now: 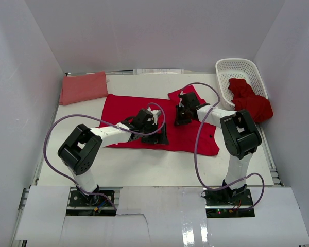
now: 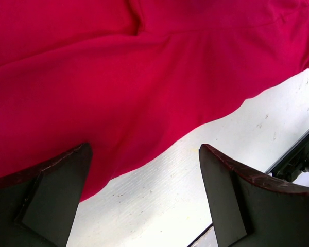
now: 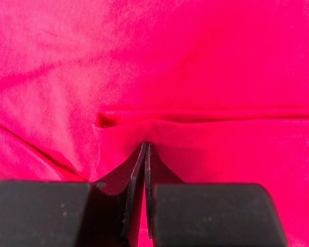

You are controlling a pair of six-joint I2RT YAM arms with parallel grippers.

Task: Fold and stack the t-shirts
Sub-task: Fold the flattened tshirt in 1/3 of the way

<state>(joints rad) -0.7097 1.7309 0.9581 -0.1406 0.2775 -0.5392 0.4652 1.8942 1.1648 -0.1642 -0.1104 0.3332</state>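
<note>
A red shirt lies spread mid-table, and a pink shirt lies at the far left corner. The left gripper hangs over the red shirt's near hem with fingers wide apart. The right gripper has its fingers together, pinching a fold of the same shirt.

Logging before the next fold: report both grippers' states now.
Left gripper: open, holding nothing, over the spread red t-shirt.
Right gripper: shut, pinching a fold of that t-shirt.

Spread t-shirt: plain crimson. Folded t-shirt: plain salmon-pink. Crumpled t-shirt: crimson. Basket: white lattice. Surface: white.
</note>
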